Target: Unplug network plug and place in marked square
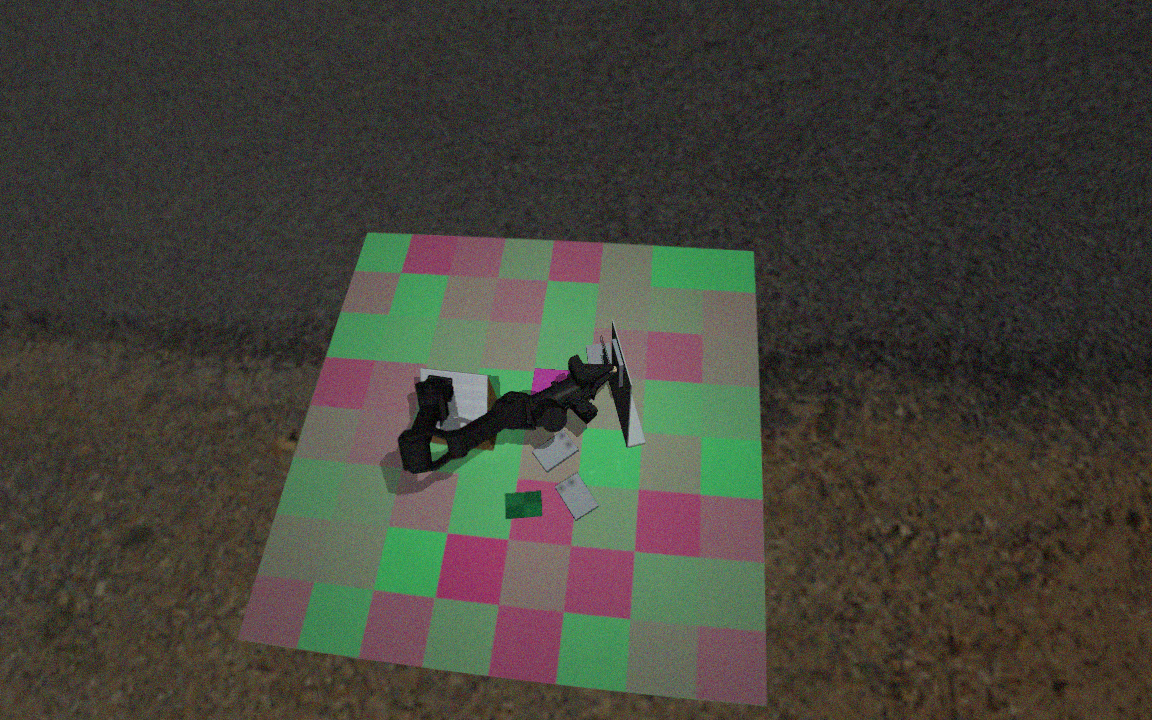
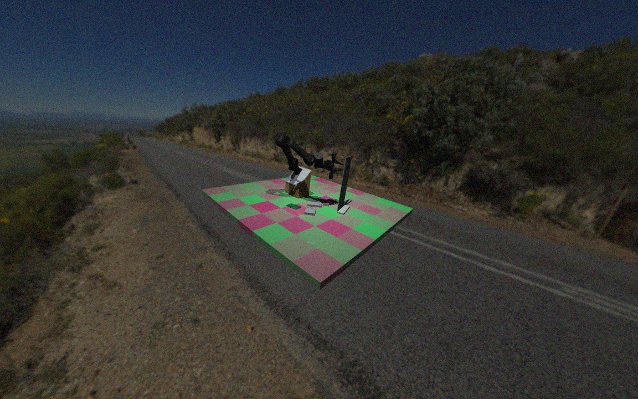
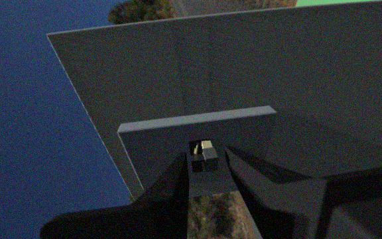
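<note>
The upright grey panel carries a raised socket block. The small plug, grey with a cream part, sits in the dark socket opening. My gripper is close to the panel, its fingers partly open on either side of the plug, with a narrow gap showing at each side. Whether the tab is pressed down cannot be told. A magenta square lies on the table beneath the arm, partly hidden by it.
Two pale flat blocks and a dark green patch lie beside the arm. Another pale piece is near the panel. The arm's base stands on a box with a white top.
</note>
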Motion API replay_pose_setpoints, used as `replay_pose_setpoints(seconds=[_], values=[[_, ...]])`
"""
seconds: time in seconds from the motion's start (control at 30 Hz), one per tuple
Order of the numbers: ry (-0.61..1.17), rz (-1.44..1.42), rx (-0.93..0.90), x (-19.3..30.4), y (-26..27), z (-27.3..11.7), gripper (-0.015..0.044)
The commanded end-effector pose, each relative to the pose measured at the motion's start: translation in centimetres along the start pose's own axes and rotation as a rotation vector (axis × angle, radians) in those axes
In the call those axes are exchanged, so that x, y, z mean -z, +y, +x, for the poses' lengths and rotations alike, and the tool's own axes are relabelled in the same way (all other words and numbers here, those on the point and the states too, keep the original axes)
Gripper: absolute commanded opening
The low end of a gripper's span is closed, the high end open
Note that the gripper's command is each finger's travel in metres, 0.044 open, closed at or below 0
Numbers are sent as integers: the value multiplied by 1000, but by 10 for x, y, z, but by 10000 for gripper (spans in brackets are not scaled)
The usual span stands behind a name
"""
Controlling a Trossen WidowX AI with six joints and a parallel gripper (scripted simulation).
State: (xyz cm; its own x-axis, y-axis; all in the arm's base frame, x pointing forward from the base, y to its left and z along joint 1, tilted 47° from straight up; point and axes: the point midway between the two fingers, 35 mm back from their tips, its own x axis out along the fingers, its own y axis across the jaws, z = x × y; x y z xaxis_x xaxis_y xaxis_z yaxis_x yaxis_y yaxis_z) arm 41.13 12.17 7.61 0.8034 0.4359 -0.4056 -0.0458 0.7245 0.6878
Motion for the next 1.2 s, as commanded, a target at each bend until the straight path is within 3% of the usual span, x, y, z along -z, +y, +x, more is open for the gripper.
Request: replay_pose_setpoints(seconds=[0.0,0.5,1.17], values=[[-4,5,3,-1,-1,2,97],[-4,5,3,-1,-1,2,0],[-4,5,4,2,0,-7,0]])
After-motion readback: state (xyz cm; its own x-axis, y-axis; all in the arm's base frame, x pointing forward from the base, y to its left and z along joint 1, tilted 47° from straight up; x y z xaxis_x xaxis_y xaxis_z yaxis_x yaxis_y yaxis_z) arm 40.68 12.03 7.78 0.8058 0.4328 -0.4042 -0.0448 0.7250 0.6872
